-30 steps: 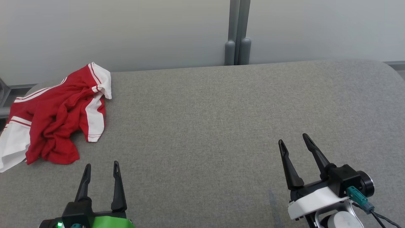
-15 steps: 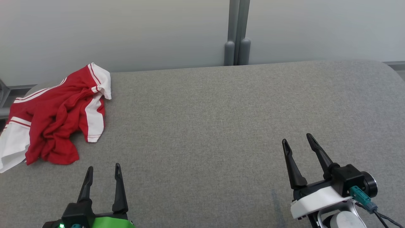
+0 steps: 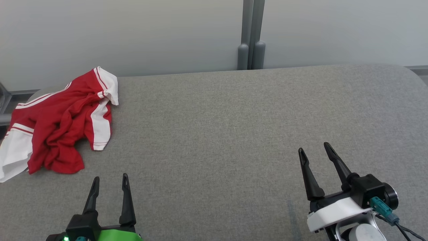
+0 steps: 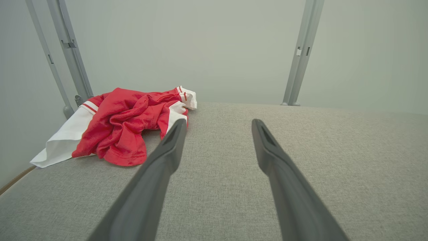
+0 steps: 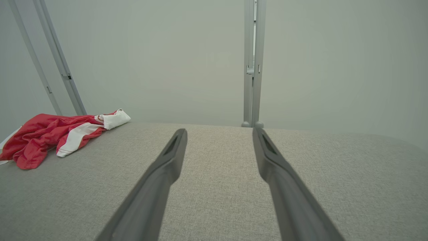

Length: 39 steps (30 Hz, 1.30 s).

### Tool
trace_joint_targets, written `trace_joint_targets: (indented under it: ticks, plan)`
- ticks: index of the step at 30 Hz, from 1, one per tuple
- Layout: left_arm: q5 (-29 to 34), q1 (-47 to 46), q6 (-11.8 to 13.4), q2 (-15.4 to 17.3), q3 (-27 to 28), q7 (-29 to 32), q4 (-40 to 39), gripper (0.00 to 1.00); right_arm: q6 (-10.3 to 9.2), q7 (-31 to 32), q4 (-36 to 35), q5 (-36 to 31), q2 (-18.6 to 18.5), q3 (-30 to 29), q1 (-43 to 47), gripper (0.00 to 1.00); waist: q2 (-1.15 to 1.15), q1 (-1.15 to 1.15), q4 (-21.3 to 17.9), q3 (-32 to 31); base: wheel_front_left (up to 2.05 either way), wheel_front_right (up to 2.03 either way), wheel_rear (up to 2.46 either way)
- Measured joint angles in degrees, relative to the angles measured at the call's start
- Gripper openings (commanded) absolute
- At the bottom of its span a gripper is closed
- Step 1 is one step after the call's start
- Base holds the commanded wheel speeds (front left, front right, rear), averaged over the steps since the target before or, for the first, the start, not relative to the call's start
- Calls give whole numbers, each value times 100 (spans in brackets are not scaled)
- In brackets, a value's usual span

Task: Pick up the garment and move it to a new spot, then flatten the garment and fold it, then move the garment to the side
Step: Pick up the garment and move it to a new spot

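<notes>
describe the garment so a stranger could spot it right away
A wide grey cloth-covered table runs along a pale wall. Near its far left corner, ahead of the left gripper, lies a crumpled garment. Bright red with white panels, it stands out from the plain grey around it.

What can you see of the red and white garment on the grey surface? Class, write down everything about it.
The garment is red, soft-looking cloth with white panels and thin stripe trim at its hems. It lies crumpled and unfolded, bunched in wrinkles, at the far left corner of the grey fabric-covered surface, a white panel reaching the left edge. Only the surface touches it; the open left end effector stands nearer the robot, apart from it.
</notes>
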Motion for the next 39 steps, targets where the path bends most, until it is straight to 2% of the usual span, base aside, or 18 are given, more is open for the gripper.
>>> trace_joint_targets:
  ticks: [9,16,25,26,31,32,39]
  plan:
    - [1,-11,-54,-5,-37,0,46,100,0,0,15,-3,0,-18,40,100,0,0,114,-15,0,0,0]
    - [2,-47,-51,-11,-53,0,74,100,0,0,36,23,-3,-27,113,100,0,0,476,-30,0,0,0]
    - [3,-53,-46,-10,-42,0,35,100,0,0,27,57,-1,-69,145,100,0,0,1342,-45,0,0,0]
    - [3,-53,-46,-10,-42,0,35,100,0,0,27,57,-1,-69,145,100,0,0,1342,-45,0,0,0]
    - [-1,-36,-45,-4,1,-1,2,100,0,0,29,67,-1,-67,120,100,0,0,1923,-42,0,0,0]
    - [-10,-27,-40,-4,15,0,-13,100,0,0,40,78,-1,-51,110,100,0,0,2148,-37,0,0,0]
    - [-71,29,5,-4,82,0,-142,100,0,0,69,70,2,47,-21,100,0,0,2736,27,0,0,0]
